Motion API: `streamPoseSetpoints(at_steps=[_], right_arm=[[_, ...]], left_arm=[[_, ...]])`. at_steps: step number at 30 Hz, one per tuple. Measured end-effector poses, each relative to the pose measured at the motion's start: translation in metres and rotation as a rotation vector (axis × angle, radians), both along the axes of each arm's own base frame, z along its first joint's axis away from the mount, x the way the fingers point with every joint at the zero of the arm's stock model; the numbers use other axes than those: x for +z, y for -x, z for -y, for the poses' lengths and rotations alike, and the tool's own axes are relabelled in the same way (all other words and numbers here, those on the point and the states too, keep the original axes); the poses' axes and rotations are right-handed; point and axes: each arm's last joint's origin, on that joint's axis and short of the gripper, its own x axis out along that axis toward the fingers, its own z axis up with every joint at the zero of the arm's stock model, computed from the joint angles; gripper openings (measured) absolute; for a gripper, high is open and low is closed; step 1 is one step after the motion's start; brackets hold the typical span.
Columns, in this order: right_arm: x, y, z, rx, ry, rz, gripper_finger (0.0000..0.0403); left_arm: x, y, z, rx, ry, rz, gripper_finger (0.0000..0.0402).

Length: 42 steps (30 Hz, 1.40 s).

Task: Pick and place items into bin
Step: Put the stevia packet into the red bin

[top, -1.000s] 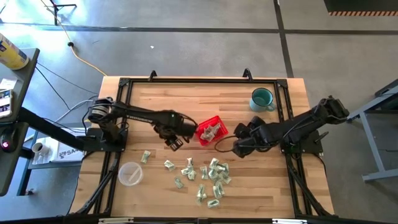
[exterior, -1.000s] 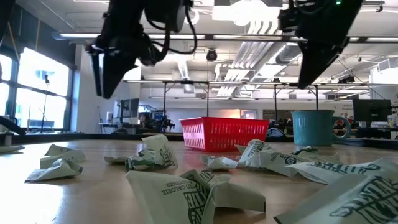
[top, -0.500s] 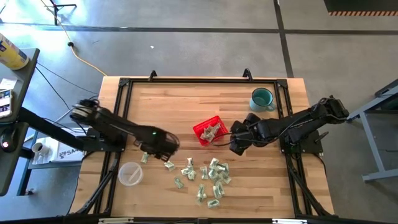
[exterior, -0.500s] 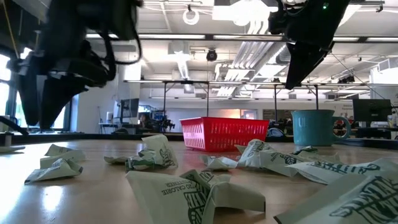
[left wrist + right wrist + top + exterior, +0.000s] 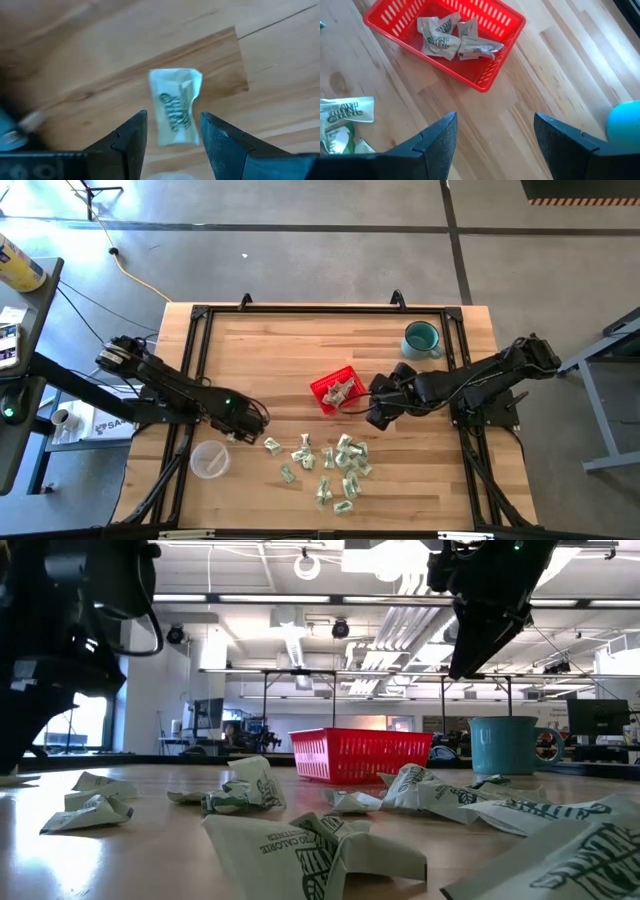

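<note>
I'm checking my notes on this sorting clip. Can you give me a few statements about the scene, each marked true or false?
1. The red basket already holds wrapped pieces. True.
2. The left gripper is shut on a piece. False: its fingers are open, with a piece on the table between them.
3. The teal mug lies tipped over. False: it stands upright.
4. The right gripper is open and empty, near the basket. True.
5. The clear cup stands inside the basket. False: it stands on the table, apart.

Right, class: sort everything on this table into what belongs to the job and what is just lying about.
Belongs to the job:
- small crinkled pale green and white wrapped packets
- red slotted plastic basket
- left gripper
- right gripper

Just lying about:
- teal ceramic mug
- clear round plastic cup
</note>
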Motion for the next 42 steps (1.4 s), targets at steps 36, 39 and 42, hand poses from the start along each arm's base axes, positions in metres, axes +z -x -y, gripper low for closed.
streamPoseSetpoints(at_steps=[36, 39, 42], right_arm=[[-0.003, 0.030, -0.033, -0.065, 0.036, -0.083, 0.0254], [-0.003, 0.034, -0.040, -0.084, 0.020, -0.075, 0.0254], [-0.003, 0.034, -0.043, -0.075, -0.005, -0.076, 0.0254]], left_arm=[[0.080, -0.158, -0.108, -0.357, -0.270, 0.839, 0.0079], [0.072, -0.179, -0.109, -0.392, -0.241, 0.826, 0.0103], [0.060, -0.190, -0.110, -0.414, -0.212, 0.765, 0.0126]])
